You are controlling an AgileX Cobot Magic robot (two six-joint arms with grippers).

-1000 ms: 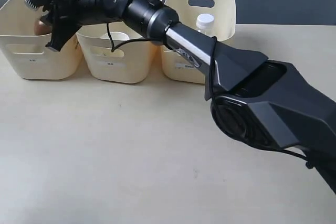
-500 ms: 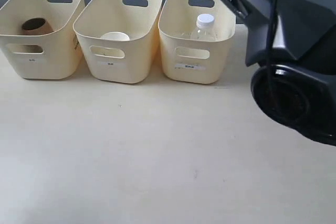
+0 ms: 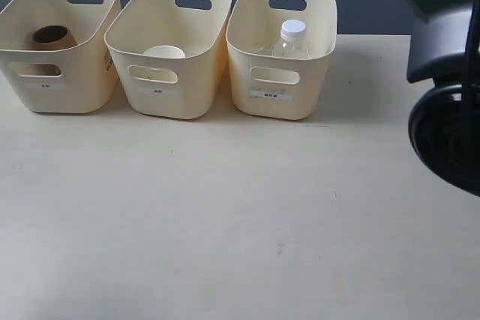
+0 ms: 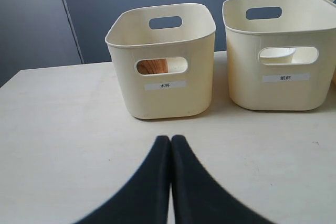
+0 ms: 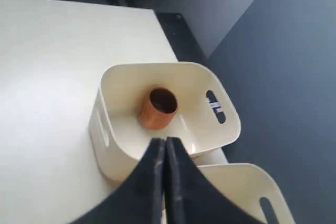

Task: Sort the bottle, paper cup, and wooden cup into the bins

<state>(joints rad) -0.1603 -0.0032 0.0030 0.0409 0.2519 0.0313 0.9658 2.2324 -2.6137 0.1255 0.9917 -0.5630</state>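
Observation:
Three cream bins stand in a row at the back of the table. The wooden cup [image 3: 51,36] [image 5: 158,108] sits inside the left bin [image 3: 56,88] [image 5: 113,161], and shows through that bin's handle hole [image 4: 152,66] in the left wrist view. The white paper cup [image 3: 164,52] [image 4: 276,54] is in the middle bin [image 3: 169,103]. The clear bottle [image 3: 289,40] with its white cap stands in the right bin [image 3: 281,106]. My left gripper [image 4: 170,140] is shut and empty, low over the table before the bins. My right gripper [image 5: 165,141] is shut and empty, high up, to the right of the left bin.
The right arm's black body [image 3: 446,73] fills the right edge of the exterior view. A dark wall runs behind the bins. The pale table [image 3: 225,215] stretches in front of them.
The right arm, which reached across over the left bin a second ago, has drawn back up and to the right. The wooden cup stays in the left bin.

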